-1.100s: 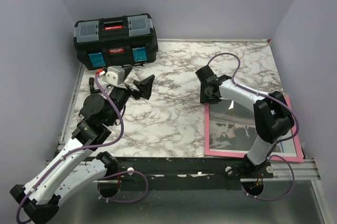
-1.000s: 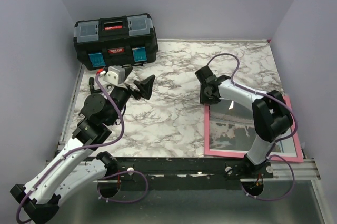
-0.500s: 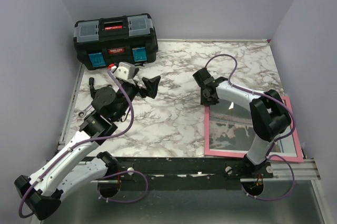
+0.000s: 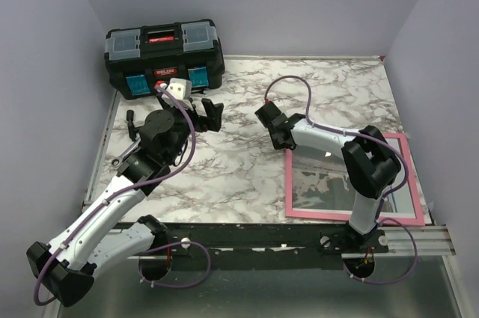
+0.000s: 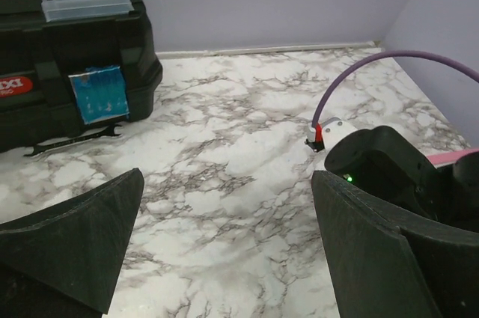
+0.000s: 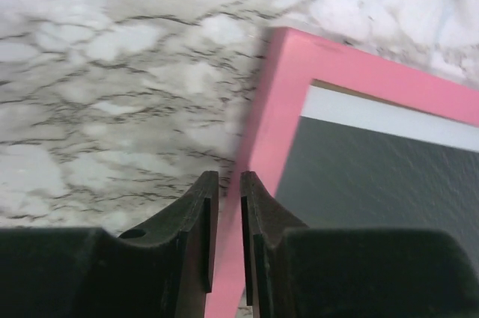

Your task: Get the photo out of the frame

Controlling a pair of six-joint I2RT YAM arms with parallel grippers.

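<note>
The pink frame (image 4: 352, 217) lies flat at the table's near right, with the greyscale photo (image 4: 333, 183) inside it. In the right wrist view the frame's border (image 6: 299, 63) and the dark photo (image 6: 389, 176) with its white margin fill the right half. My right gripper (image 4: 284, 142) is at the frame's far-left corner. Its jaws (image 6: 230, 176) are nearly together, pinching the frame's left edge. My left gripper (image 4: 208, 111) hangs wide open over the bare marble at centre left, and in its own view (image 5: 226, 176) nothing is between its fingers.
A black toolbox (image 4: 165, 56) with blue latches stands at the back left, also in the left wrist view (image 5: 67, 56). A flat wrench (image 5: 71, 141) lies on the marble in front of it. Purple walls enclose the table.
My right gripper has closed on the frame's corner and pulled it left, turning it slightly. My left arm has lowered a little, gripper still open.
</note>
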